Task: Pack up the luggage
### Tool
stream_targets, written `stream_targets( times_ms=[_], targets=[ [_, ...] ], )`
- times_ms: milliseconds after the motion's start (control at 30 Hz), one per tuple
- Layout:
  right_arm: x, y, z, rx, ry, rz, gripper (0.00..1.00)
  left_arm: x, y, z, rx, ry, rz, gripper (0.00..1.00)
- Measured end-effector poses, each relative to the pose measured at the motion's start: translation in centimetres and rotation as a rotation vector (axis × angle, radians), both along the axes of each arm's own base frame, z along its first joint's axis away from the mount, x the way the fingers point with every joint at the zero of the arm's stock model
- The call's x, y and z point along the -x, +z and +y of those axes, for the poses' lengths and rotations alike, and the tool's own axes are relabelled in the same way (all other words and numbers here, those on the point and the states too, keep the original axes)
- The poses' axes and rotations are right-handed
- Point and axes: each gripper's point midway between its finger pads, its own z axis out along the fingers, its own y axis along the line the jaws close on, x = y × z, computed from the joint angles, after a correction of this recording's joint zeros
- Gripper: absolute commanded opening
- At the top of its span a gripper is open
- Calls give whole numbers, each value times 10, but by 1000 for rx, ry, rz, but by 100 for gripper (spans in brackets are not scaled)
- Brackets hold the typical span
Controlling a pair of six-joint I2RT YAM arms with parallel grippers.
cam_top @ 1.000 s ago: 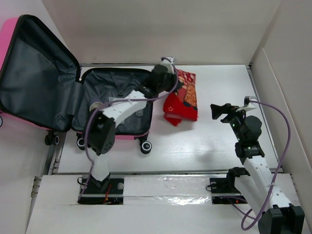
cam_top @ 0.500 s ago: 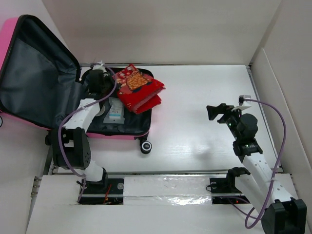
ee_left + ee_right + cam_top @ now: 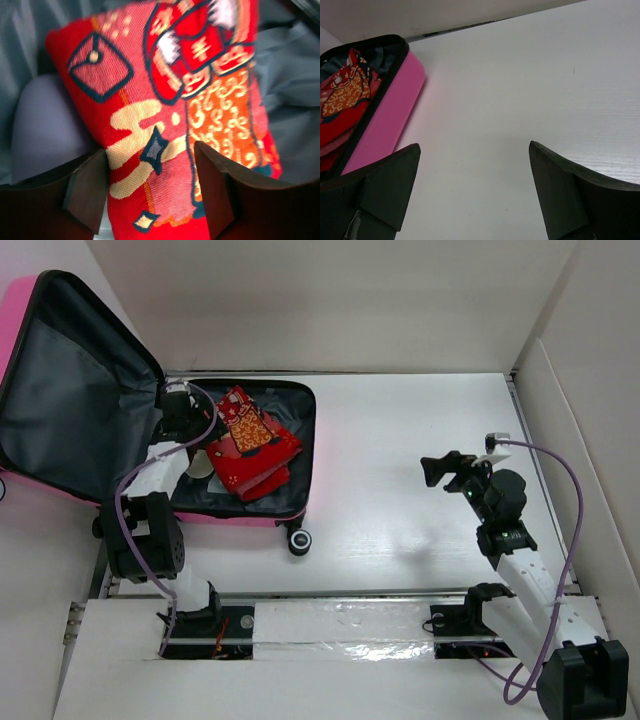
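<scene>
Change vs. half a sec ago: the folded red woven cloth w/ gold and orange pattern (image 3: 250, 445) was hanging across the tray's right rim, partly outside. Now it sits lower and further left, inside the grey-lined tray of the small bright pink hard-shell suitcase (image 3: 80, 400). A sec ago it was out over the white table (image 3: 400, 440), so the carry looks done.

The suitcase is open at the table's left. Its lid leans up and back on the left, the tray lies flat, and the wheels face the arms.

The left gripper (image 3: 195, 420) is at the tray's far-left corner. In the wrist view its dark fingers (image 3: 87, 190) stand either side of the cloth (image 3: 165, 100). The gap is fairly broad and filled by fabric. Can't tell if the grip is loosening. A pale rounded item (image 3: 45, 125) lies just beside the cloth, partly under it.

The right gripper (image 3: 440, 466) is spread wide w/ nothing btwn the fingers, over bare table, well apart from the case. It has barely shifted.

What this means: the item is in. Next is prob. to get fully clear of the cloth, back out, then close the lid. Risk: the cloth is bunched and may foul the lid.
</scene>
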Motion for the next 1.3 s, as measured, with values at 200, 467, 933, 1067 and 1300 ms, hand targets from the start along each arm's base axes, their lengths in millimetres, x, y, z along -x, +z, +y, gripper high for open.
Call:
stream_targets(
  times_ms=[200,467,933,1067,1300],
  targets=[
    [1,1,2,8,14,-6,20,-1,49,-2,-2,-4,-98,55],
    [1,8,7,4,35,-15,0,69,184,31,-97,222,-433,0],
    [-1,1,26,18,139,20,36,202,146,124,-371,803,-269,41],
    [-1,-1,35,27,188,32,40,221,87,148,-446,860,-29,67],
    [8,8,61,57,278,4,43,236,69,189,-472,991,168,69]
  ],
)
